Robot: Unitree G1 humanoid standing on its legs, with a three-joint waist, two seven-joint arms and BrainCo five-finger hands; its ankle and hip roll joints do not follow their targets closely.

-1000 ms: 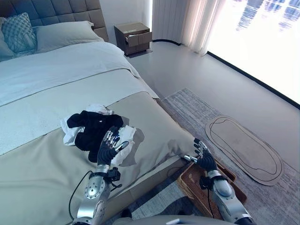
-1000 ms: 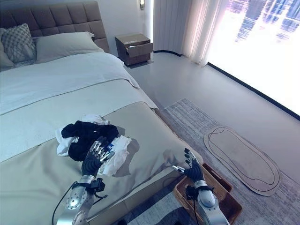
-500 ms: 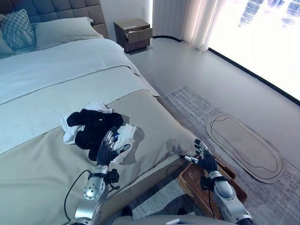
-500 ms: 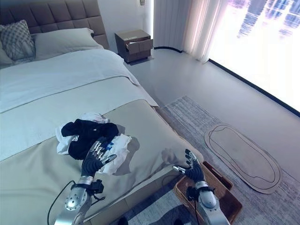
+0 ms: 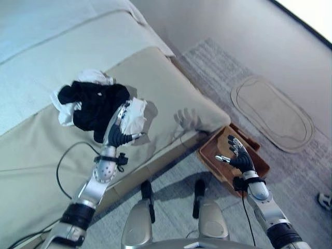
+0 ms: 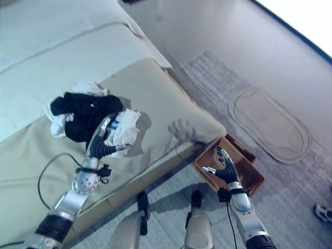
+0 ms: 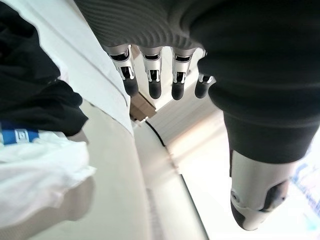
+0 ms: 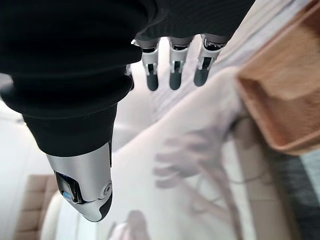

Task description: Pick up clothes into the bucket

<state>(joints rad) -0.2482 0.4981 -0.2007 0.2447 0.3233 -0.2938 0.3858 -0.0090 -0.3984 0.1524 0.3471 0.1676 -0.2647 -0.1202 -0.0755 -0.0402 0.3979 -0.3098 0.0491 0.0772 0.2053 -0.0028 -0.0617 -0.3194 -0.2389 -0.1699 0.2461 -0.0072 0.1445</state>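
a heap of clothes (image 5: 96,106), black garments tangled with white ones, lies on the beige cover of the bed (image 5: 31,150), near the bed's foot-end edge. the robot's left hand (image 5: 119,133) hovers at the near edge of the heap, its fingers straight and spread, the dark tips (image 7: 152,89) reaching toward a white garment (image 5: 134,115) with a blue label; it grips nothing. in the left wrist view the black cloth and the white cloth with its blue band (image 7: 17,135) lie beside the hand, apart from the fingertips.

the bucket (image 5: 224,155), a brown woven basket with low walls, sits on the grey rug (image 5: 218,88) on the floor just beside the corner of the bed. it holds no clothes. the right hand (image 5: 238,154) hangs above the basket with its fingers spread wide and its thumb out to the side, holding nothing. the right wrist view shows the straight fingertips (image 8: 173,78) pointing past the bed's edge, with a wall of the basket (image 8: 272,95) close by.

an oval beige mat (image 5: 272,111) lies on the rug beyond the basket, well apart from it. a shoe (image 5: 325,199) of a person shows at the far right edge of the floor
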